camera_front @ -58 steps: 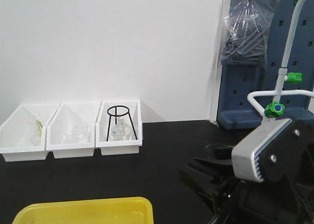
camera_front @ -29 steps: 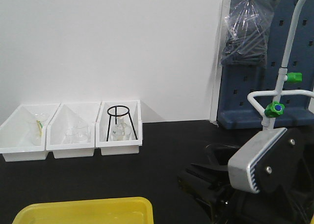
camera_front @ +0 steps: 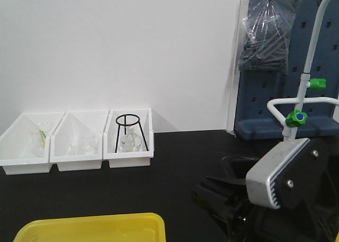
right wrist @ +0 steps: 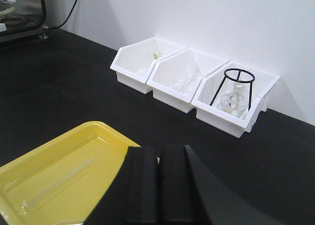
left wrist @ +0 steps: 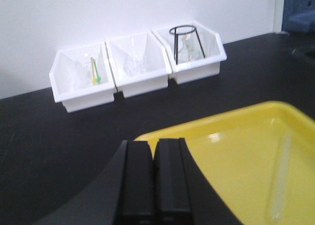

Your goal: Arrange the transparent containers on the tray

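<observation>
Tray (right wrist: 29, 178): yellow, shallow, raised rim, on the black bench at 6 o'clock of the front view. One tube (right wrist: 58, 181) lies flat inside it, running lengthwise; the left wrist view shows it along the tray's 3 o'clock side. No other tube can be made out.

Left gripper (left wrist: 153, 178): fingers pressed together, nothing between them, poised over the tray's near rim.

Right gripper (right wrist: 156, 183): likewise closed tight and empty, beside the tray's 3 o'clock end.

Risks, as judged: the tube is round and loose, so a nudge to the tray would likely roll it against the rim. Clear glass on glossy yellow reads faintly; a descending arm could strike it unseen. Both arms crowd the same tray and might collide.

Bins (camera_front: 78, 141): three, white, in a row at 10 o'clock against the wall, holding small glassware; the 3 o'clock one holds a black wire tripod (camera_front: 129, 131).

Surroundings: matte black bench, plain white wall, blue pegboard (camera_front: 312, 51) at 2 o'clock with a hanging plastic bag (camera_front: 265, 30).
</observation>
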Tool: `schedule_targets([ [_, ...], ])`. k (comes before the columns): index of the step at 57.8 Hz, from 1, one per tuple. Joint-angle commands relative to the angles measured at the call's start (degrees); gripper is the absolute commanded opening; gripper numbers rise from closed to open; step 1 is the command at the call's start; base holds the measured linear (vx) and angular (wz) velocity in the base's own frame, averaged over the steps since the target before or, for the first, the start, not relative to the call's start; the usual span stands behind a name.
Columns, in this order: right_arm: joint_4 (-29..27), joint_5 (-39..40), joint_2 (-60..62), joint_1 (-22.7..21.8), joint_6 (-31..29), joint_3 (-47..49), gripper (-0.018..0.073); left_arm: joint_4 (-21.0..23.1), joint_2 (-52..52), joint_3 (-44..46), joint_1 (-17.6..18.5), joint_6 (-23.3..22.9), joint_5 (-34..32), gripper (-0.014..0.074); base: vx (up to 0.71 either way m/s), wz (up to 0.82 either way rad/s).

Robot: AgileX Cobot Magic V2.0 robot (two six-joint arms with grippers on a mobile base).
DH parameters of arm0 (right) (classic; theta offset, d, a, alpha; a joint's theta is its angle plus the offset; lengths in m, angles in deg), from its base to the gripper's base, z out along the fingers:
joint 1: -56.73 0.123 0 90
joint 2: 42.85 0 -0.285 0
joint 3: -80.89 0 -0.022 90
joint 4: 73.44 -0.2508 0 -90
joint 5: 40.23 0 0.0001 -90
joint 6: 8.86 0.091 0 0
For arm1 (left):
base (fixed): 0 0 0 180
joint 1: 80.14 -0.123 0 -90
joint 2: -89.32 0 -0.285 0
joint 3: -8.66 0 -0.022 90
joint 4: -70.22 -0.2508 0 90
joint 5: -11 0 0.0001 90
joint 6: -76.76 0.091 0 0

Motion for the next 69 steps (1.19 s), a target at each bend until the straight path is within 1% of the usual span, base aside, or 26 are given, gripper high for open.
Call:
schedule_targets([
  [1, 0.6, 4.7, 0.7, -0.3, -0.5, 1.9, -0.0011, -1.5, 2.6, -6.2, -0.4, 0.0, -8.1, -0.0008, 0.0, 0.0],
  [6, 0.6, 4.6, 0.7, -0.3, -0.5, 1.9, -0.0011, -1.1, 5.9, -13.9, -0.5, -0.2, -13.8, -0.0008, 0.0, 0.0],
  [11, 0.6, 4.6, 0.7, -0.3, -0.5, 1.9, -0.0011, -1.2, 9.0, -20.6, -0.5, -2.4, -20.9, -0.0008, 0.0, 0.0],
  [13, 0.6, 4.5, 0.7, -0.3, -0.5, 1.9, -0.0011, -1.2, 8.8, -21.6, -0.5, -3.2, -22.9, -0.0008, 0.0, 0.0],
  [16, 0.6, 4.7, 0.7, -0.3, -0.5, 1.9, -0.0011, -1.2, 8.5, -20.6, -0.5, -3.8, -20.2, -0.0008, 0.0, 0.0],
  [59, 0.6, 4.3, 0.7, -0.3, -0.5, 1.9, -0.0011, -1.2, 8.4, -20.6, -0.4, -4.1, -20.4, -0.0008, 0.0, 0.0],
  [61, 0.1, 4.4, 0.7, -0.3, -0.5, 1.9, -0.0011, -1.2, 8.4, -20.6, -0.4, -4.1, -20.4, -0.0008, 0.0, 0.0],
  [66, -3.8, 3.5, 1.2, -0.3, -1.1, 1.7, -0.0011, -1.2, 8.4, -20.6, -0.4, -4.1, -20.4, -0.0008, 0.0, 0.0],
  [69, -4.8, 2.3, 2.5, -0.7, -4.2, 1.2, -0.0011, -1.2, 8.4, -20.6, -0.4, -4.1, -20.4, -0.0008, 0.0, 0.0],
])
